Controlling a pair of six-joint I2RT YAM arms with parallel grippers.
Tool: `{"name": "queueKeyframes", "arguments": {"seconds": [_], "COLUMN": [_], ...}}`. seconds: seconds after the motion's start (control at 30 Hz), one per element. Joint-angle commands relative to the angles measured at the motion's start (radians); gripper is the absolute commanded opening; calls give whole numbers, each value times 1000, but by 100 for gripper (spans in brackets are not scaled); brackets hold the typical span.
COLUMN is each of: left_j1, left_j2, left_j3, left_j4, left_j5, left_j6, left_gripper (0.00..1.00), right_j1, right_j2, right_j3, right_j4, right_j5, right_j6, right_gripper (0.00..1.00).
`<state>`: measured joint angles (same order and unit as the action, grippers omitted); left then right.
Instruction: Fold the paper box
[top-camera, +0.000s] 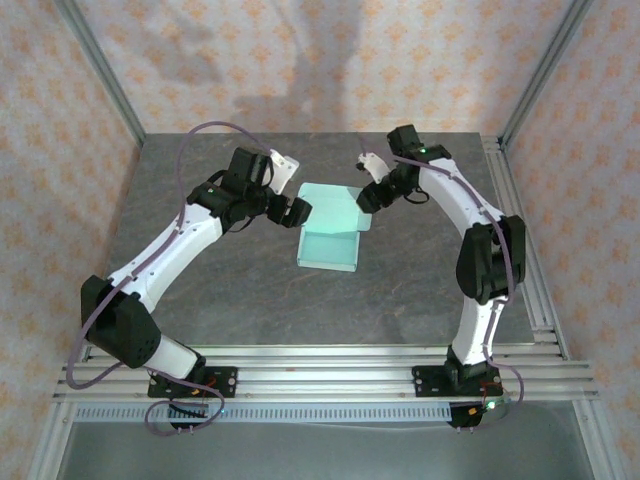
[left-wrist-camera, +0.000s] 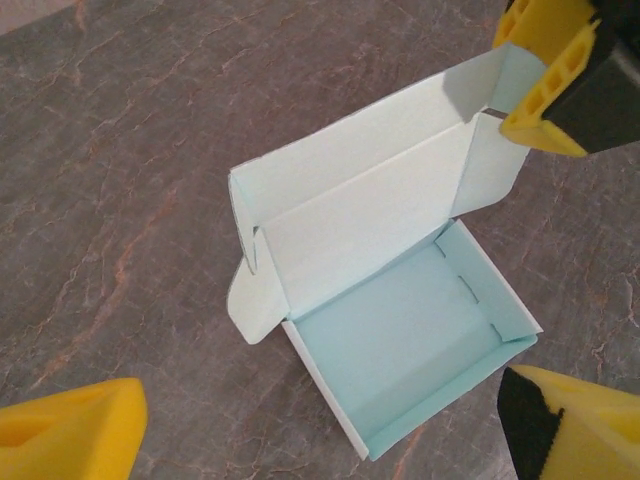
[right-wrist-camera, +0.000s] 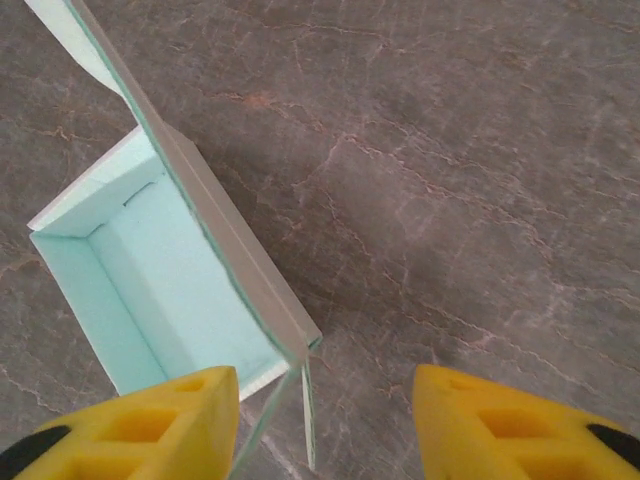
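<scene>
The paper box lies mid-table as an open pale mint tray with its lid standing up along the far side. My left gripper hovers at the box's left edge. It is open, with its yellow fingers wide apart above the tray and touching nothing. My right gripper is at the lid's right corner. Its jaws are apart, with the lid's thin side flap standing edge-on between them. In the left wrist view the right gripper's fingertips straddle that flap.
The grey stone tabletop stretches around the box. Aluminium rails run along the near edge and the right side. Patterned walls close in the back and both sides.
</scene>
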<state>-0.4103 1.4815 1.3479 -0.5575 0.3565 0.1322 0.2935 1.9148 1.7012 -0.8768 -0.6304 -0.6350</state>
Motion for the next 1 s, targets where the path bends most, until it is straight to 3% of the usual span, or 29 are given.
{"name": "queueKeyframes", "arguments": {"seconds": [0.0, 0.1, 0.47, 0.67, 0.8, 0.97], "left_j1": [11, 13, 25, 31, 33, 36], "left_j2": [-39, -45, -45, -46, -47, -47], "left_j3": [-9, -12, -26, -24, -24, -29], "left_j4": [-17, -25, -12, -17, -21, -15], "left_j5": [17, 18, 24, 27, 28, 28], "left_j6": [6, 8, -6, -2, 0, 2], "left_gripper": [94, 95, 96, 96, 96, 97], "right_j1": [2, 2, 9, 13, 14, 17], "right_j2": [26, 44, 62, 73, 86, 92], "right_j3": [42, 55, 82, 89, 103, 130], "right_j4": [-47, -62, -126, -130, -143, -178], "right_j5": [-50, -53, -37, 2, 2, 2], "right_j6": [-12, -13, -58, -70, -78, -99], "right_gripper": [39, 29, 18, 22, 19, 0]}}
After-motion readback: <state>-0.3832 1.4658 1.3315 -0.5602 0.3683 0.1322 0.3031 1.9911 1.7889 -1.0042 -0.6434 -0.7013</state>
